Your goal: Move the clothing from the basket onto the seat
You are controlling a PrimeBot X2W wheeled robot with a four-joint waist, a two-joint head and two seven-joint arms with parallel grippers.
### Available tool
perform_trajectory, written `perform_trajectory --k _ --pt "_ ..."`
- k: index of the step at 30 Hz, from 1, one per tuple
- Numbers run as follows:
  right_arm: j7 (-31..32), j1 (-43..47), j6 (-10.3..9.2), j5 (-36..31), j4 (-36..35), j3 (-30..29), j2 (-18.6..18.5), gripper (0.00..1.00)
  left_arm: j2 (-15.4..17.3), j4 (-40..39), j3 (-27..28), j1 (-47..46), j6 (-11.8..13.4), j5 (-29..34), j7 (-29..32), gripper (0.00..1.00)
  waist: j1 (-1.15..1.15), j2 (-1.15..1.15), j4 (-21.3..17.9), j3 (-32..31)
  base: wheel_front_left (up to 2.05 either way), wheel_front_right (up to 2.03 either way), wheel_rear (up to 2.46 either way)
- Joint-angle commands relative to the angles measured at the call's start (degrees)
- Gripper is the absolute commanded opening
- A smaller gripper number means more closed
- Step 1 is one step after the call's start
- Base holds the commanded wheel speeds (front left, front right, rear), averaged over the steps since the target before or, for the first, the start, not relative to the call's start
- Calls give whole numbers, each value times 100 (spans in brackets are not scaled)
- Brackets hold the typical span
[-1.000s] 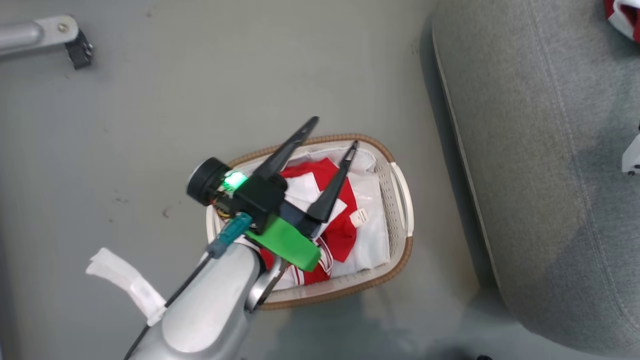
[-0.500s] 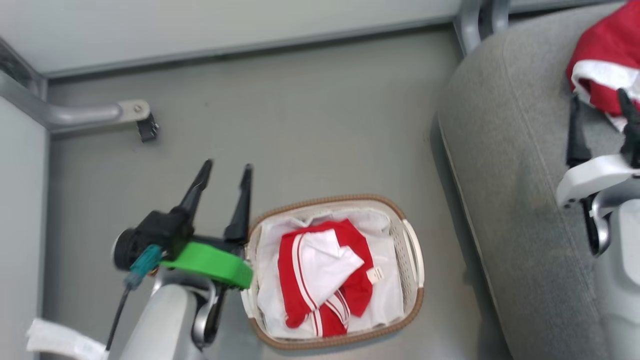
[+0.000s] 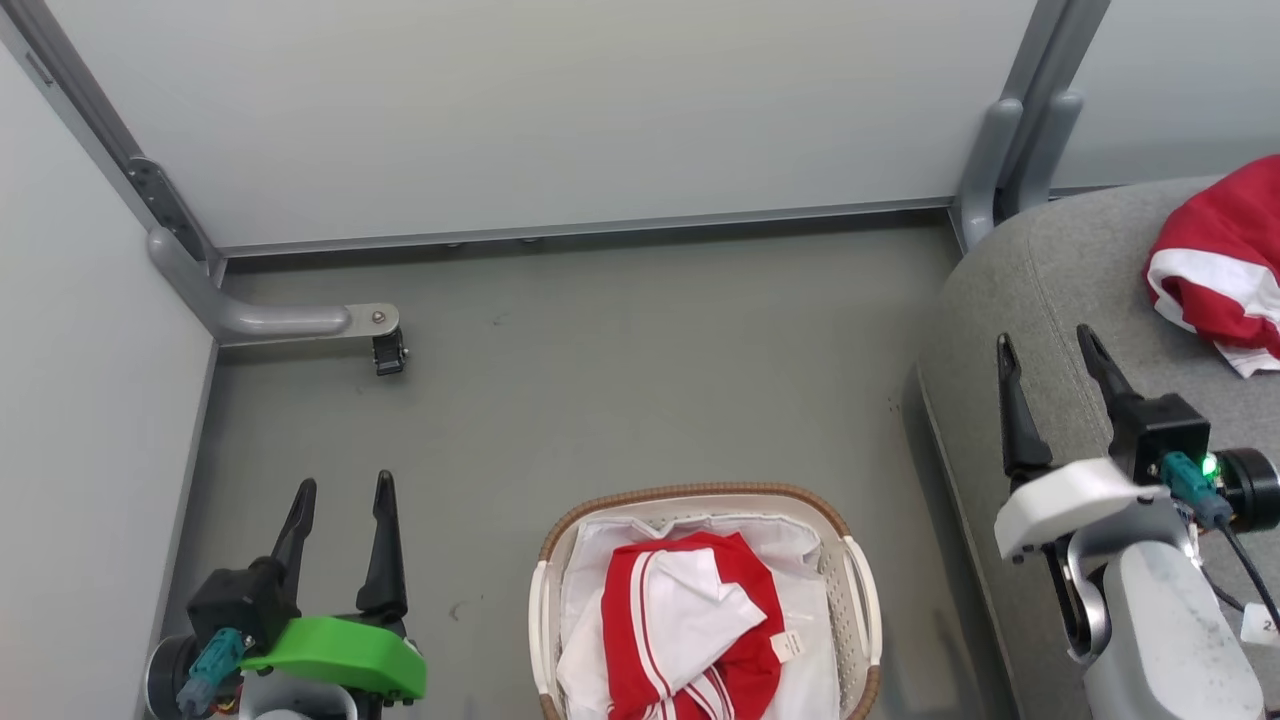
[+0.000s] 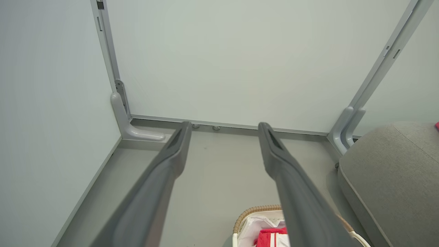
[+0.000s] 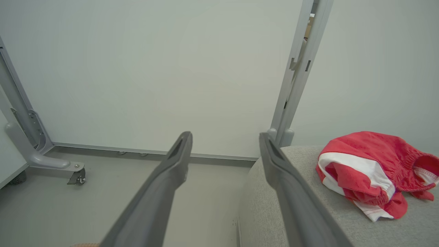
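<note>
The white basket (image 3: 860, 610) with a brown woven rim stands on the floor at the bottom middle, its top edge (image 4: 255, 209) in the left wrist view. A red and white garment (image 3: 690, 630) lies in it on white lining. Another piece of red and white clothing (image 3: 1215, 265) (image 5: 370, 164) lies on the grey seat (image 3: 1050, 290) (image 5: 271, 206) at the right. My left gripper (image 3: 342, 487) (image 4: 223, 126) hangs open and empty left of the basket. My right gripper (image 3: 1045, 340) (image 5: 224, 136) stands open and empty over the seat's front edge, left of that garment.
Pale partition walls (image 3: 560, 110) close off the back and the left. A grey bracket foot with a small caster (image 3: 385, 350) sits on the grey floor at the back left. A grey post (image 3: 1010, 150) rises behind the seat's corner.
The head camera has tilted up, bringing the walls into view. My left gripper has pulled back from over the basket to its left, empty. My right gripper has come into view over the seat.
</note>
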Motion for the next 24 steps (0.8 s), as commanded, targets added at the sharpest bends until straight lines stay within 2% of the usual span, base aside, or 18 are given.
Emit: perform_trajectory --k 1,12,24 --pt "-28 227 -8 60 -85 30 1 100 -10 -11 66 136 -25 55 -4 100 1 21 144 -152 0 0 0" --pt "-28 1109 -8 632 -524 281 5 100 -24 -50 84 474 -40 -84 -5 100 1 21 219 -364 0 0 0" --pt "-28 1266 -8 565 -476 485 5 100 -24 12 -69 455 -47 -72 -5 100 1 21 189 -384 0 0 0"
